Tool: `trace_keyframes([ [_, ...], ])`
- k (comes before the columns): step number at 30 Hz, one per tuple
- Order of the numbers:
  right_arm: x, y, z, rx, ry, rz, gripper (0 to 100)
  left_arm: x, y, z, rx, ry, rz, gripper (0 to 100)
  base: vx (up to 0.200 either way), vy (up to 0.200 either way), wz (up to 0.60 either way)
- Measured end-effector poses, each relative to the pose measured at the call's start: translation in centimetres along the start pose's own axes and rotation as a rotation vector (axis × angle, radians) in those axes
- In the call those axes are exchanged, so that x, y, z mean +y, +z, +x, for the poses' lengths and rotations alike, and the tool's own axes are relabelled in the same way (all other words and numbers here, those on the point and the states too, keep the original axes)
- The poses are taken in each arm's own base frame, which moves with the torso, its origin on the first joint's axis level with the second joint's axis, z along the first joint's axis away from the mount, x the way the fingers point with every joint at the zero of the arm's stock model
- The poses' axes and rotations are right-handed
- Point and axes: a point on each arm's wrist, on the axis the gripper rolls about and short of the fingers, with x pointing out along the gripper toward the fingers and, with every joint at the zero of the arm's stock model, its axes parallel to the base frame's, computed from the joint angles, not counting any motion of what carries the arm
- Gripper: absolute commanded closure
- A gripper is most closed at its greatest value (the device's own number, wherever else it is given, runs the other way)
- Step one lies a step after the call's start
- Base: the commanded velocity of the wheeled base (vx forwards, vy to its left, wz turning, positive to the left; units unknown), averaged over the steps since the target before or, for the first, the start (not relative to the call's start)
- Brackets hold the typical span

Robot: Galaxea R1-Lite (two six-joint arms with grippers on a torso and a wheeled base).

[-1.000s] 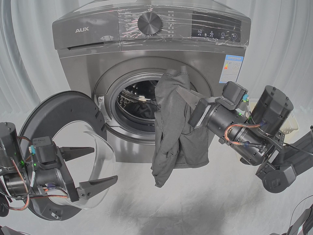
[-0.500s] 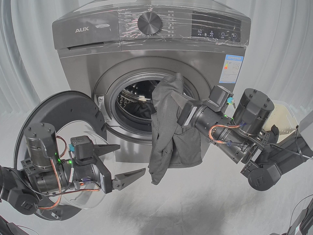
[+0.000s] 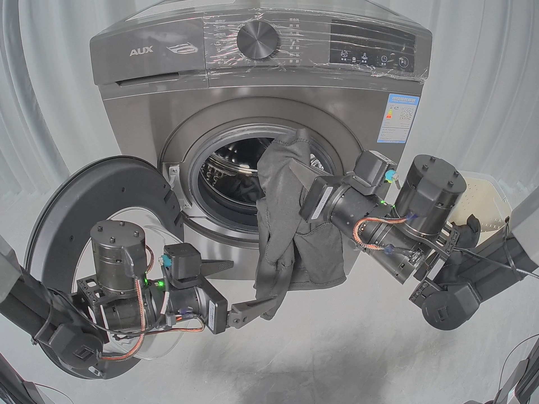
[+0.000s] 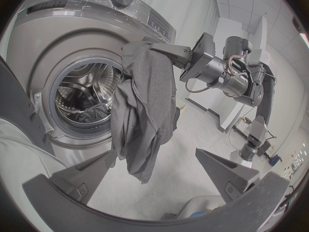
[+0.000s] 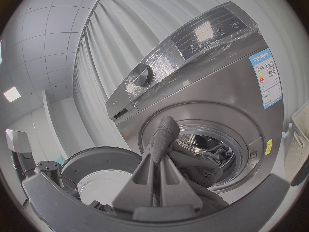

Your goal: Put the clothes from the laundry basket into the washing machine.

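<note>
- Dark right fingers (image 3: 306, 170) are clenched on the top fold of a grey garment (image 3: 286, 214), held at the right rim of the drum (image 3: 236, 180) mouth.
- From that grip the garment hangs in loose folds down the front of the washer (image 3: 146, 113), outside the drum, its hem clear of the floor.
- Left fingers (image 3: 252, 310) are spread wide and grasp nothing; they sit low, close to the hem, and I cannot tell whether one tip touches it.
- More dark clothes (image 4: 93, 113) lie inside the drum.
- Round door (image 3: 101, 192) stands swung open on the left.
- White basket (image 3: 483, 203) sits to the right of the washer, behind the right arm.
</note>
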Motion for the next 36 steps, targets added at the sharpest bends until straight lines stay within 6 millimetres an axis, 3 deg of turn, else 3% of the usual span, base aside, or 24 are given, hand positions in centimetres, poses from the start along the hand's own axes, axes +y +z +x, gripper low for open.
trace_keyframes([
  [11, 0.1, -0.1, -0.1, -0.001, 0.002, 0.001, 100, -0.2, 1.0, 3.2, -0.021, -0.039, -0.081, 0, 0.0, 0.0, 0.0],
  [21, 0.1, -0.2, -0.1, -0.001, 0.004, 0.003, 100, 0.0, 0.9, 4.9, -0.054, -0.012, -0.073, 0, 0.0, 0.0, 0.0],
  [22, 0.2, -0.2, -0.1, -0.002, 0.005, 0.003, 100, 0.1, 0.9, 5.1, -0.069, -0.003, -0.069, 100, 0.0, 0.0, 0.0],
  [30, 0.2, -0.2, -0.1, 0.0, 0.006, 0.004, 100, 0.1, 0.3, 6.4, -0.098, 0.02, -0.06, 100, 0.0, 0.0, 0.0],
  [36, 0.1, -0.2, -0.2, -0.001, 0.004, 0.01, 100, -0.6, 0.6, 6.0, -0.141, -0.003, -0.045, 100, 0.0, 0.0, 0.0],
])
